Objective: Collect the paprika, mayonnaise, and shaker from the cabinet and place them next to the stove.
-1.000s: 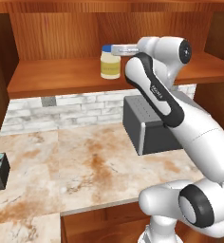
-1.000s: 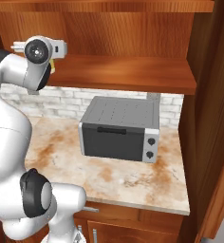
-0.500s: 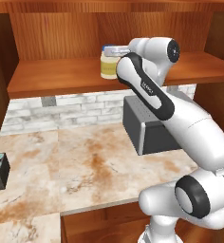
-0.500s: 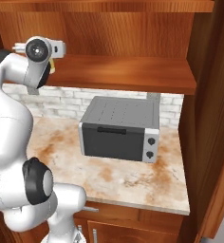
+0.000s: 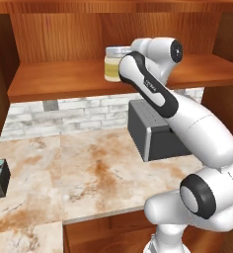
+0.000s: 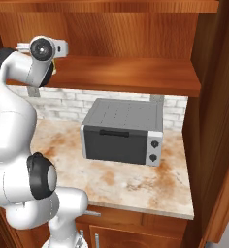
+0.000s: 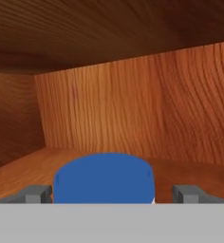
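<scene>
The mayonnaise is standing on the cabinet shelf, near its front edge. The end effector is reaching in with fingers spread wide, flanking the blue lid without gripping. Open shelf is lying left and right.
</scene>
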{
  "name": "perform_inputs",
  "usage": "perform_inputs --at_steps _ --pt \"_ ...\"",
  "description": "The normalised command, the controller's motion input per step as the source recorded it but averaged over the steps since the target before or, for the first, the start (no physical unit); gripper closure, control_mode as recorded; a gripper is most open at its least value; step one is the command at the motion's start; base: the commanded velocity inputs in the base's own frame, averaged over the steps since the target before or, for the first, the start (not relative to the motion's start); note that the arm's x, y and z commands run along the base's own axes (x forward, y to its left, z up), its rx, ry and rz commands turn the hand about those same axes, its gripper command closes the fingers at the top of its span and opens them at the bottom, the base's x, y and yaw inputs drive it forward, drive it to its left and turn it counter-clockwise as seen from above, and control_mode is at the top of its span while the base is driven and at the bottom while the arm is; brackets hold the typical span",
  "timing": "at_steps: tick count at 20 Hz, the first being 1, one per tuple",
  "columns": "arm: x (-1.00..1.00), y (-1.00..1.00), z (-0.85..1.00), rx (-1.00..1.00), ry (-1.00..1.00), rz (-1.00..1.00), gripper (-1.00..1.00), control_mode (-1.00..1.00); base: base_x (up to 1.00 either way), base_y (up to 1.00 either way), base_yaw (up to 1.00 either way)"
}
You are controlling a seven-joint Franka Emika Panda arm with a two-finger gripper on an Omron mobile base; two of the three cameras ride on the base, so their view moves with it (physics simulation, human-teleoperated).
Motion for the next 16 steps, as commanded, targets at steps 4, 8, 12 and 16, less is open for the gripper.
perform_inputs --at_steps 4,8,12,16 --pt "0.23 0.11 -0.07 0.00 0.00 0.02 -1.00 -1.00 0.00 0.00 0.00" --pt "0.24 0.09 -0.07 0.00 0.01 0.02 1.00 -1.00 0.00 0.00 0.00" --pt "0.18 0.08 -0.09 0.00 0.00 0.02 1.00 -1.00 0.00 0.00 0.00" --pt "0.00 0.08 -0.05 0.00 0.00 0.01 1.00 -1.00 0.00 0.00 0.00"
